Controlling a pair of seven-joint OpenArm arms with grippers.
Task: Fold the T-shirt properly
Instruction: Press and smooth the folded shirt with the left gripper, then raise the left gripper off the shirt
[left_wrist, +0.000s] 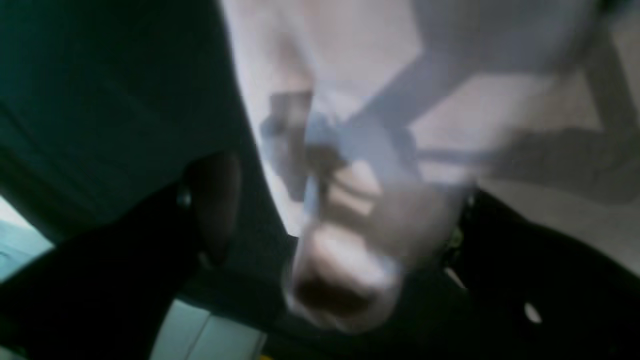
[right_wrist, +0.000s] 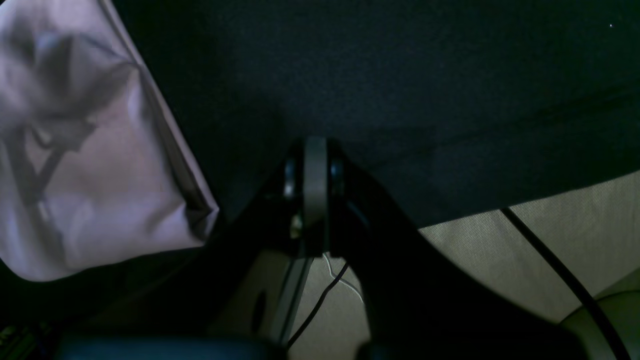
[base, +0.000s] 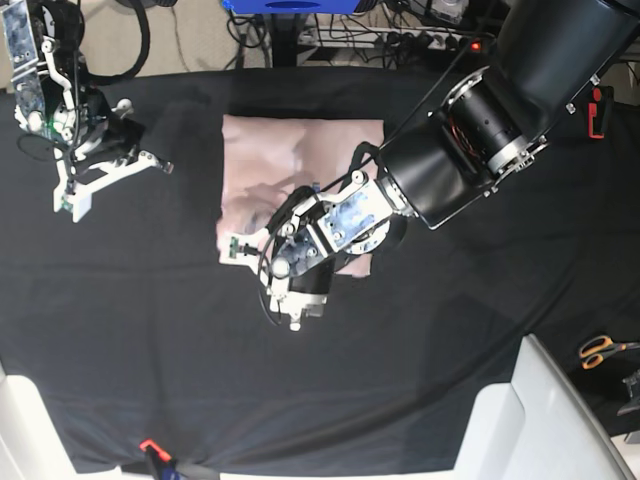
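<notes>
Base: left claw (base: 262, 283) spread over folded T-shirt (base: 300, 150).

T-shirt (base: 300, 150): soft pale pink cloth, matt, lying smooth w/ faint creases; looking lilac-grey in the wrist views.
Tablecloth (base: 150, 330): black woven fabric, matt, fine grain showing close up, slight ripples.
Left arm (base: 500, 110): glossy black plastic casing, catching light; silvery metal ring at the joint.
Left gripper (base: 262, 283): white plastic parts, matt.
Right gripper (base: 112, 183): white plastic parts, matt.
Scissors (base: 600, 350), near right: shiny orange plastic handles.
</notes>
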